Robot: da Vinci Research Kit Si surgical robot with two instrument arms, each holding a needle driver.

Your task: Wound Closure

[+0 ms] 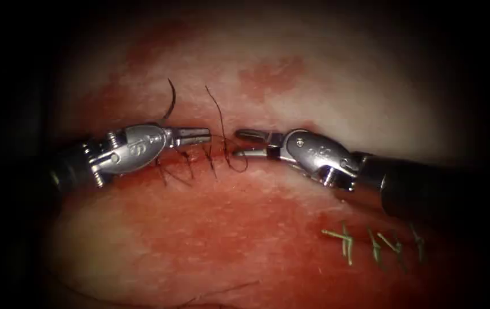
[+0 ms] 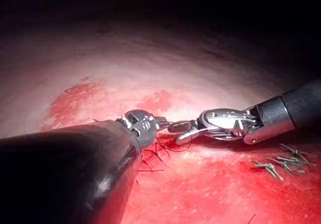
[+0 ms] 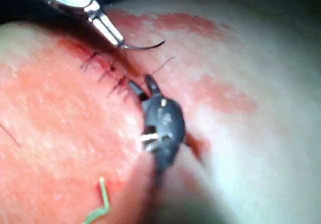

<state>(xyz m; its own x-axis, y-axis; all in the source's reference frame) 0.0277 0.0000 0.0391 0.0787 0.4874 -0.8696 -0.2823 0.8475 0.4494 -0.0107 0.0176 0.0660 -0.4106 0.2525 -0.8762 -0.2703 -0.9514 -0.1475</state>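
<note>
Steel needle drivers meet over a pale slab of pork-belly tissue (image 1: 313, 97) during bench practice. The left arm's tool (image 1: 206, 135) has its jaws closed in front of a dark curved needle (image 1: 171, 97). In the right wrist view the jaw tip only seems to touch one end of the curve. The needle rests on the tissue, above the left stretch of the cut (image 1: 222, 150). The right arm's tool (image 1: 243, 143) faces it from the right with its jaws parted, and they appear to grip nothing. A fine dark thread (image 1: 215, 106) runs up the tissue between the two tips and curls into a small loop just below the right tool's lower jaw.

Judged from this moment, good work depends on careful handling of the thread for the knot. The loose loop should also be kept out of the open jaws, so that nothing snags or drags on the stitches already placed. The two tips are very close, so slow, small movements look wise.

By count there are two tools, one needle and one free thread strand. Three or four dark stitches (image 1: 211, 163) cross the cut, though the overlap makes the number uncertain. About four green stitches (image 1: 346, 243) sit well apart at lower right. Red fluid (image 1: 227, 229) stains much of the near tissue.
</note>
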